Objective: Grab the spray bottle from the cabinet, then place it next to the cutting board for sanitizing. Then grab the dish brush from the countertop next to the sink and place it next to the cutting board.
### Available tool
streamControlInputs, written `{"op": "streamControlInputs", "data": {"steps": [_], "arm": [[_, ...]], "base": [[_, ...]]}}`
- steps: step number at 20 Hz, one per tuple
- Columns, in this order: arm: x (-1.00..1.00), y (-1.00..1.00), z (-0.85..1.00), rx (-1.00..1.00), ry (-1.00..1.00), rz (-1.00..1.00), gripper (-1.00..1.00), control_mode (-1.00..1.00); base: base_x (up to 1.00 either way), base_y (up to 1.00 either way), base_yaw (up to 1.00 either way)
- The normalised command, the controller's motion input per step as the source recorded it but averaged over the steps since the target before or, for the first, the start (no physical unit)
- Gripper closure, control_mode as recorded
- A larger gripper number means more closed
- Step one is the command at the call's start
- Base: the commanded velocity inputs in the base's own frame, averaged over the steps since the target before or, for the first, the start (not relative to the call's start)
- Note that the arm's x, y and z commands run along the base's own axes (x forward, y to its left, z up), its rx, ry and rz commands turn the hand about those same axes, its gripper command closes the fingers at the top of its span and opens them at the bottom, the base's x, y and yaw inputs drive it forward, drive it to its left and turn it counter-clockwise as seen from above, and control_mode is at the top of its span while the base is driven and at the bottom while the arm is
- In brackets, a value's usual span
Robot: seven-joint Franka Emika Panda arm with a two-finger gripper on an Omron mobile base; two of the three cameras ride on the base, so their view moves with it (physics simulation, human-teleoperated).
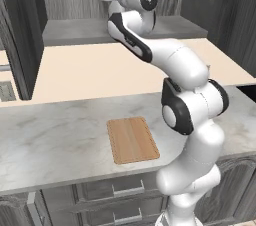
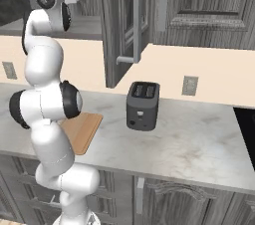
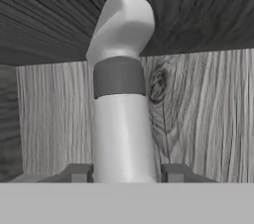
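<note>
Spray bottle point(image 3: 121, 119) stands upright inside the cabinet point(image 3: 208, 114), directly ahead of the hand camera, pale body with a dark grey collar and the trigger head angled at top. Claw point(image 3: 124, 172): one dark fingertip point(image 3: 79, 172) sits just beside each flank of the bottle's lower body. Whether the pads actually press the plastic I cannot tell; the gap looks nearly closed on it.

Hand view gives the bottle and the cabinet's wood-grain back wall and ceiling. Left base view gives the arm reaching up and back into the open cabinet above its flat grey shelf point(image 1: 70, 32); the bottle's top shows above the claw there. It also shows the cutting board point(image 1: 132, 140) lying flat on the marble desk point(image 1: 50, 140), in front of the arm's base, nothing on it.

Right base view adds the open cabinet door point(image 2: 119, 25) with its long silver bar handle point(image 2: 135, 20), a black two-slot toaster point(image 2: 143, 105) on the desk to the right of the board, and a wall outlet point(image 2: 190, 85) behind it.
</note>
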Motion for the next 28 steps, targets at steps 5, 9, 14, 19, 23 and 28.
{"op": "streamControlInputs", "data": {"steps": [5, 9, 14, 19, 23, 28], "arm": [[-0.35, 0.00, 0.00, 0.00, -0.10, 0.00, 1.00, -1.00], [-0.03, 0.07, -0.09, 0.00, -0.04, 0.00, 1.00, -1.00], [0.00, 0.03, -0.21, 0.00, -0.01, 0.00, 1.00, -1.00], [-0.26, -0.01, -0.08, 0.00, -0.10, 0.00, 1.00, -1.00], [-0.80, -0.02, -0.03, 0.00, -0.21, 0.00, 1.00, -1.00], [-0.76, 0.00, 0.00, 0.00, -0.18, 0.00, 1.00, -1.00]], "base": [[0.00, 0.00, 0.00], [0.00, 0.00, 0.00], [0.00, 0.00, 0.00], [0.00, 0.00, 0.00], [0.00, 0.00, 0.00], [0.00, 0.00, 0.00]]}}
